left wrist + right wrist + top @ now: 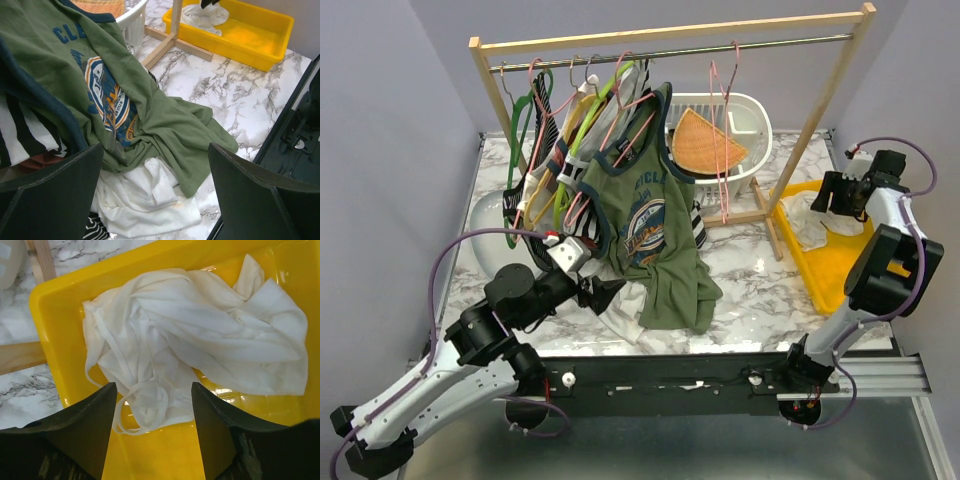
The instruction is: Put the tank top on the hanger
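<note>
The white tank top [200, 330] lies crumpled in a yellow tray [150, 455] at the table's right side [810, 220]. My right gripper [153, 390] hovers over its near edge. The jaws stand apart with the looped narrow straps [150, 407] between them, and neither finger touches the cloth. A thin pink wire hanger [723, 130] hangs alone from the rail, in front of a white basket. My left gripper [156, 150] is wide open and empty at the table's front left [610, 292], above a pile of cloth.
An olive-green printed top [655, 230] hangs from the wooden rack [670, 50] and drapes onto the table over another white cloth [145, 200]. Several other hangers and garments crowd the rail's left. The white basket [745, 115] stands behind, and a rack leg [775, 225] borders the tray.
</note>
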`<move>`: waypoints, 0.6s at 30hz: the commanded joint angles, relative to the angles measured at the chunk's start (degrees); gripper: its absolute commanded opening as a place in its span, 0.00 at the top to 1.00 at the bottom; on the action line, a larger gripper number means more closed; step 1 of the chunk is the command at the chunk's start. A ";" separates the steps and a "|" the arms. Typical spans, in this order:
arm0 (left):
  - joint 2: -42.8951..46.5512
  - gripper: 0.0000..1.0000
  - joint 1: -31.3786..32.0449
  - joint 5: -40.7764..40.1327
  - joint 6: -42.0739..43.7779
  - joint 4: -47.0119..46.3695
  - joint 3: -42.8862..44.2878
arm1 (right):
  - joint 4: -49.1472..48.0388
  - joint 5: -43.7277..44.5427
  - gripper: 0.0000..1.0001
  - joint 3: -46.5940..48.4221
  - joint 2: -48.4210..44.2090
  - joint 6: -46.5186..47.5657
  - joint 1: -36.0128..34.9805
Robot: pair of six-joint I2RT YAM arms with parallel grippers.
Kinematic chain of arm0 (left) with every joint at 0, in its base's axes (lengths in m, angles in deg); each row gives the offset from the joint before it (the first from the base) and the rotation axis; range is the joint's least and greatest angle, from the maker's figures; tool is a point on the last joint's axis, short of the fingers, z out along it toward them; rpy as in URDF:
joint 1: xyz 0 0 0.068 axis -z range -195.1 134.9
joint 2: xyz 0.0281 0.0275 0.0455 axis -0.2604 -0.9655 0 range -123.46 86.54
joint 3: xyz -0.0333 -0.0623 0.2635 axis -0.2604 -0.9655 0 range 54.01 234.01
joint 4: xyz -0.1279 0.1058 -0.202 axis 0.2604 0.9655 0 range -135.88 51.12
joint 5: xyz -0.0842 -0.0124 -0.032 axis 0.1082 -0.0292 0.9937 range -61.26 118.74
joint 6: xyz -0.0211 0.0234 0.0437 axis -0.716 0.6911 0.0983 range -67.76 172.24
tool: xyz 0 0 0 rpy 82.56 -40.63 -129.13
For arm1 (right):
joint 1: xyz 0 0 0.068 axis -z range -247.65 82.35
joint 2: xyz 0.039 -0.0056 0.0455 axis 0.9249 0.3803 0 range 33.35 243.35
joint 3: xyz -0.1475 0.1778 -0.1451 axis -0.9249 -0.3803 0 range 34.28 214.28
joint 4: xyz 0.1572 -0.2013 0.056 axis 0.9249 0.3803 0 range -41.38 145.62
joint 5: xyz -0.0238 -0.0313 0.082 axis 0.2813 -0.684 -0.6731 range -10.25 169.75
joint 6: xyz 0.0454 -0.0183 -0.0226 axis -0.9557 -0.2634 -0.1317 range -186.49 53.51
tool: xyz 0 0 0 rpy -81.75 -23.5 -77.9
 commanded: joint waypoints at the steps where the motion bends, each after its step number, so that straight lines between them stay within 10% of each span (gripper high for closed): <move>1: 1.55 0.01 -5.50 9.25 -1.67 -2.20 -2.63 | 3.52 0.05 0.34 3.85 4.84 -1.39 0.25; 13: 0.15 0.01 -11.14 15.05 -3.08 -4.13 -3.08 | 6.42 2.07 0.43 8.87 15.12 0.45 -0.19; 18: 0.24 0.01 -11.31 15.14 -2.99 -4.13 -3.08 | 6.16 1.63 0.78 7.91 13.90 0.81 -0.19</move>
